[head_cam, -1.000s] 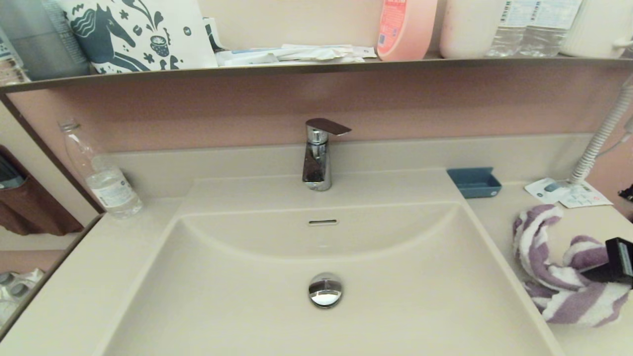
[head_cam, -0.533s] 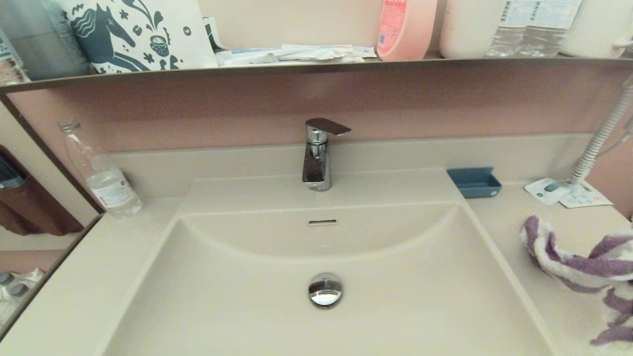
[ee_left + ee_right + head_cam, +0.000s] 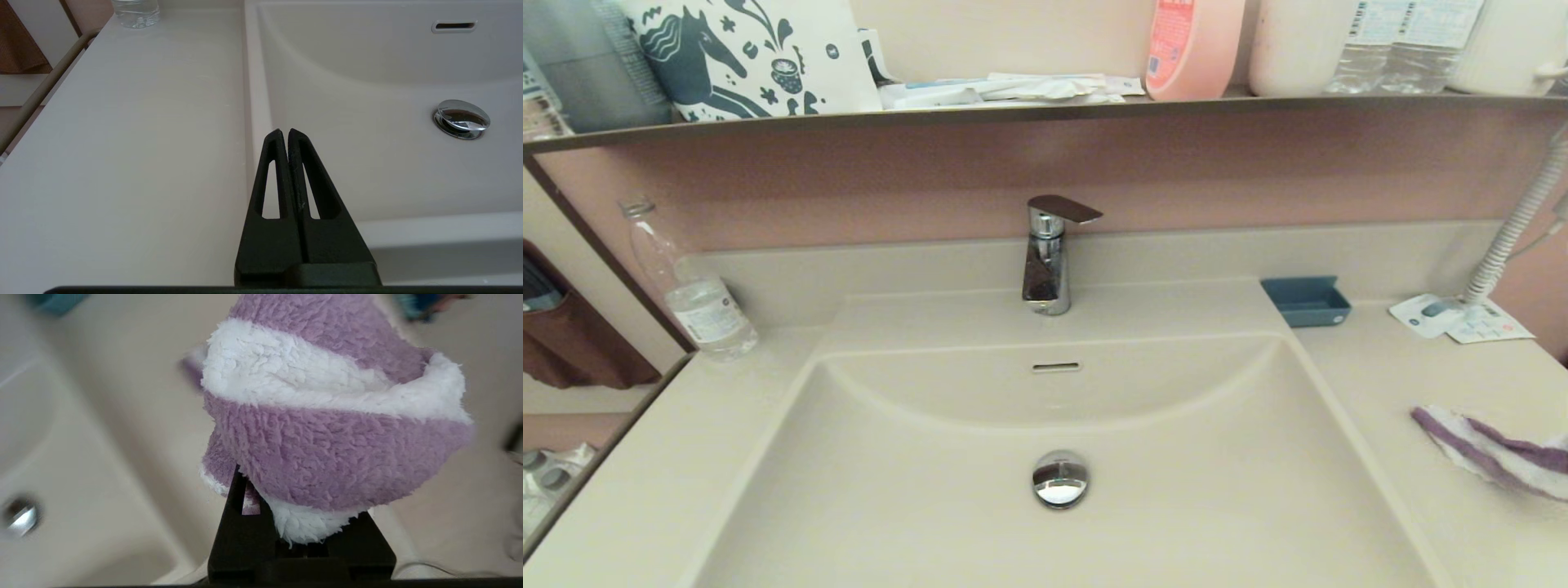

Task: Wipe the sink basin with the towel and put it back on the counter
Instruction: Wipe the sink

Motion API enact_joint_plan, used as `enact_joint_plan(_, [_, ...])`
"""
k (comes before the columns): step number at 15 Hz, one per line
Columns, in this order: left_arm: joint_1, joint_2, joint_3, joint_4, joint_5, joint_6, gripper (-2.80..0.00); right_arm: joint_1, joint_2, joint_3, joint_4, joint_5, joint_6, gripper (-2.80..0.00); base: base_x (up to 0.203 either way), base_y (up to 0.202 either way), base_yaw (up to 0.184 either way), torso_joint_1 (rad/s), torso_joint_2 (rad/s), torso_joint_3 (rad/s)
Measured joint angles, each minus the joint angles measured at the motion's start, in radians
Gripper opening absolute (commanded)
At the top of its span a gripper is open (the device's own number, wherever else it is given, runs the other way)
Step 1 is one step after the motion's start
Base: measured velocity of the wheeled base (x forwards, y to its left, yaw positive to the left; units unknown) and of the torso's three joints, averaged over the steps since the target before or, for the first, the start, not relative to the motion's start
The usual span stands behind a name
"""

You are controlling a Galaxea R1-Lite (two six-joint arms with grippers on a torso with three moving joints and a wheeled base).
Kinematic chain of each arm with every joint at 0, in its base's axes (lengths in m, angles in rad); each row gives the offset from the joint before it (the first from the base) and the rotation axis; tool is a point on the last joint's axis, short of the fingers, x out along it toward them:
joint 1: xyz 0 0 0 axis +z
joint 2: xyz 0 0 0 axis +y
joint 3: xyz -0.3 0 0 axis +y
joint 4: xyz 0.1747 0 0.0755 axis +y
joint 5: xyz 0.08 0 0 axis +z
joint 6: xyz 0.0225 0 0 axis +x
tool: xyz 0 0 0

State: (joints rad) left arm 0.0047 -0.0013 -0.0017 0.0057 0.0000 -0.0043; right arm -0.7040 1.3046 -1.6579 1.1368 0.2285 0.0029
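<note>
Closest to the right wrist camera, the right gripper (image 3: 286, 522) has its jaws clamped on the towel (image 3: 327, 428), which bunches over them above the counter (image 3: 1388, 367), off its surface. To wipe well, the arm should carry the cloth over the rim and press it flat on the sink basin (image 3: 1045, 539), clear of the drain plug (image 3: 1060, 478). Farther left, the left gripper (image 3: 286, 132) hangs closed and empty. A second ago the towel lay heaped on the counter.

Soft even light; drain plug (image 3: 1060, 480) glares; right wrist background blurred
</note>
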Motion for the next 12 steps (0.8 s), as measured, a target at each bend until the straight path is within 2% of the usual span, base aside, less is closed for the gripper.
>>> enact_joint_plan(2, [0.0,0.0,0.0,0.0,0.0,0.0,-2.8,-0.093,0.048,-0.011,-0.025,-0.003,-0.065,-2.8,0.0,0.0,0.0,0.0,0.0,0.0])
enact_joint_plan(4, [0.0,0.0,0.0,0.0,0.0,0.0,-2.8,-0.134,0.09,-0.008,-0.029,-0.002,-0.079,-2.8,0.0,0.0,0.0,0.0,0.0,0.0])
enact_joint_plan(9, [0.0,0.0,0.0,0.0,0.0,0.0,-2.8,-0.14,0.17,0.04,-0.034,0.004,-0.079,-2.8,0.0,0.0,0.0,0.0,0.0,0.0])
enact_joint_plan(12, [0.0,0.0,0.0,0.0,0.0,0.0,-2.8,-0.101,0.208,0.051,-0.029,0.006,-0.042,-2.8,0.0,0.0,0.0,0.0,0.0,0.0])
